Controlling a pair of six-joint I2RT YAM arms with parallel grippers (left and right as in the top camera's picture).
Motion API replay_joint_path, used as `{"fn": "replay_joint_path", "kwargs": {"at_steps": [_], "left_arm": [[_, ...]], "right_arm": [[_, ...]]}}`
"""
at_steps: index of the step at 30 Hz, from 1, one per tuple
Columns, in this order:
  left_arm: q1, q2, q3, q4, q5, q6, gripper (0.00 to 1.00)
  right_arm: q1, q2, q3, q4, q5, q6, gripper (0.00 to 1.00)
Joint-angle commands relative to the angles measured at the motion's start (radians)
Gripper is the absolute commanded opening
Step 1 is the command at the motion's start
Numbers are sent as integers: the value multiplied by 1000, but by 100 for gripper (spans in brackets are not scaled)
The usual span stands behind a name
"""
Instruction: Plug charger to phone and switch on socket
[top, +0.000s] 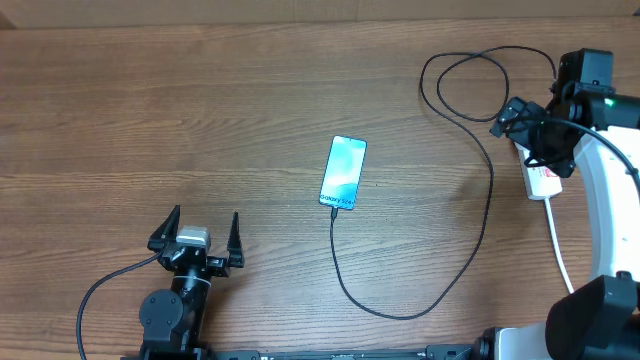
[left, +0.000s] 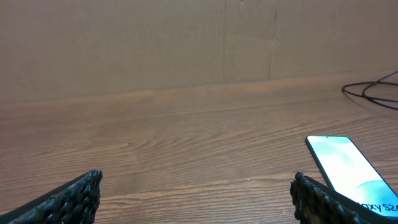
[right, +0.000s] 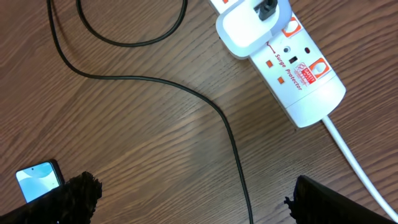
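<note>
The phone (top: 343, 172) lies face up mid-table with its blue screen lit. The charger's thin black cable (top: 470, 250) runs from the phone's near edge, loops forward and back to the far right. The white socket (top: 543, 180) with red markings lies at the right. In the right wrist view a white adapter (right: 252, 28) with a black plug sits in the socket (right: 298, 74). My right gripper (top: 522, 138) hovers open over the socket's far end, and the cable (right: 231, 137) lies on the table well below its fingers, untouched. My left gripper (top: 197, 238) is open and empty at the near left, with the phone (left: 348, 168) to its right.
A thick white cord (top: 560, 245) leads from the socket toward the near edge, beside my right arm's white link. A cardboard wall (left: 186, 43) closes off the far side of the wooden table (top: 150, 120).
</note>
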Motion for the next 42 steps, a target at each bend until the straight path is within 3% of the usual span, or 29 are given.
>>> {"fn": "replay_joint_path", "kwargs": {"at_steps": [1,13,25,32,42], "left_arm": [[9,-11,-3,-2,-10,16,100],[9,-11,-3,-2,-10,16,100],[9,-11,-3,-2,-10,16,100],[9,-11,-3,-2,-10,16,100],[9,-11,-3,-2,-10,16,100]], "right_arm": [[3,-68,-38,10,2,0,100],[62,-220,-286,14,1,0,100],[129,-249,-316,17,6,-2,100],[140,-251,-332,209,13,-5,100],[178,-251,-442,461,-86,-117,100]]}}
